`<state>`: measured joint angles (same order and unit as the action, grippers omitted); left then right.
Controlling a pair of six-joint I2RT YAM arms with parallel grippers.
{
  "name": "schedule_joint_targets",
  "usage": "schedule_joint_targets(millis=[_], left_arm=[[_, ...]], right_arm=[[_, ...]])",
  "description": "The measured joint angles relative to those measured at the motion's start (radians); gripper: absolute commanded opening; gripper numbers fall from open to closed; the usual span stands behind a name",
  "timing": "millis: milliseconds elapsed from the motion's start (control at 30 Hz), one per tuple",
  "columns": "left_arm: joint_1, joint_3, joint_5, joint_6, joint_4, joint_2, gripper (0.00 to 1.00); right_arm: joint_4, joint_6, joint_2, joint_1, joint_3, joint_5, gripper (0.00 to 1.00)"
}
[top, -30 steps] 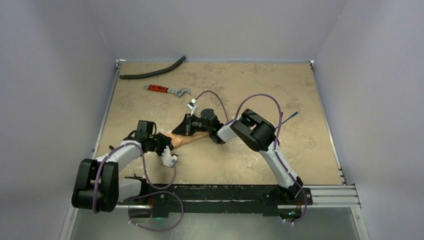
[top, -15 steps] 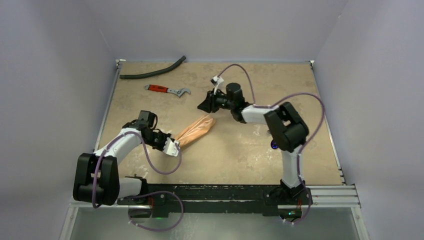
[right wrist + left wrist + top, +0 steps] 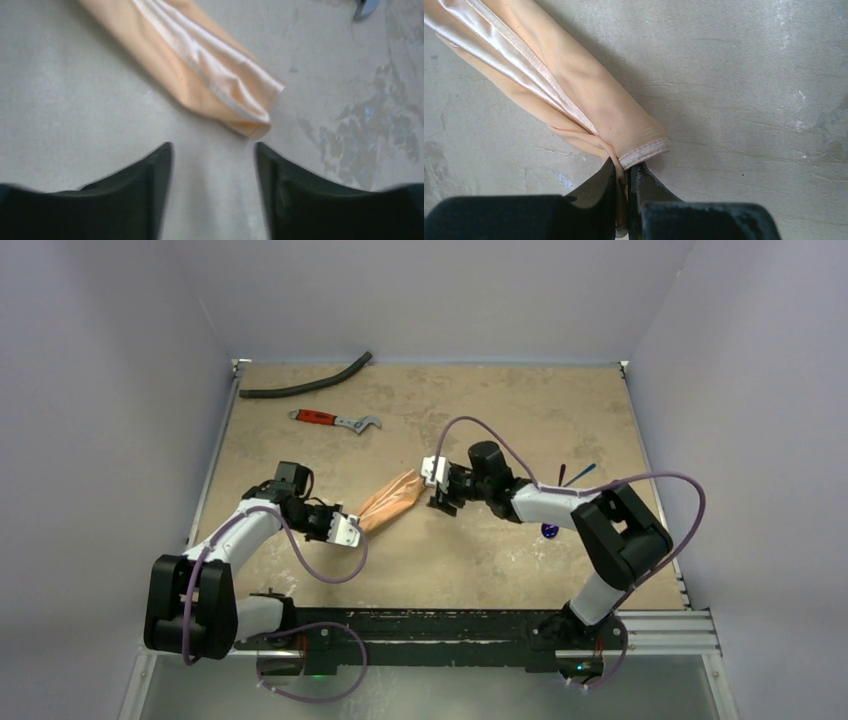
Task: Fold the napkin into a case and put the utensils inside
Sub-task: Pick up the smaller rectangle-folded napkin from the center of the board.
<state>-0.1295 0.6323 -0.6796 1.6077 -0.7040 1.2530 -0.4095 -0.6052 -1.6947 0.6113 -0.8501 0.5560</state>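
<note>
Napkin rolled into a long narrow bundle, lying diagonally on the tabletop, left of centre, running from near-left to far-right. At its near-left end, left tool pressed together, pinching the hemmed corner of the napkin. At the far-right end, right tool spread, holding nothing, just beside the cloth and not touching it. Blue fork and purple spoon lie to the right, well apart from the napkin. Red-handled wrench and black hose lie far left.
</note>
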Motion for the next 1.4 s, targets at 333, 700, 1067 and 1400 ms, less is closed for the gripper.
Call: schedule_joint_targets(millis=[333,700,1067,1400], left_arm=[[0.000,0.000,-0.001,0.000,-0.001,-0.003,0.00],[0.000,0.001,-0.006,-0.001,-0.005,-0.005,0.00],[0.000,0.027,-0.013,-0.001,-0.026,-0.009,0.00],[0.000,0.096,-0.035,-0.058,-0.048,-0.021,0.00]], right_arm=[[-0.166,-0.191,0.130,0.177,0.206,-0.220,0.96],[-0.263,-0.262,-0.019,0.287,0.195,-0.281,0.86],[-0.284,-0.276,-0.218,0.287,-0.016,-0.298,0.72],[-0.328,-0.348,-0.320,0.291,-0.089,-0.355,0.01]])
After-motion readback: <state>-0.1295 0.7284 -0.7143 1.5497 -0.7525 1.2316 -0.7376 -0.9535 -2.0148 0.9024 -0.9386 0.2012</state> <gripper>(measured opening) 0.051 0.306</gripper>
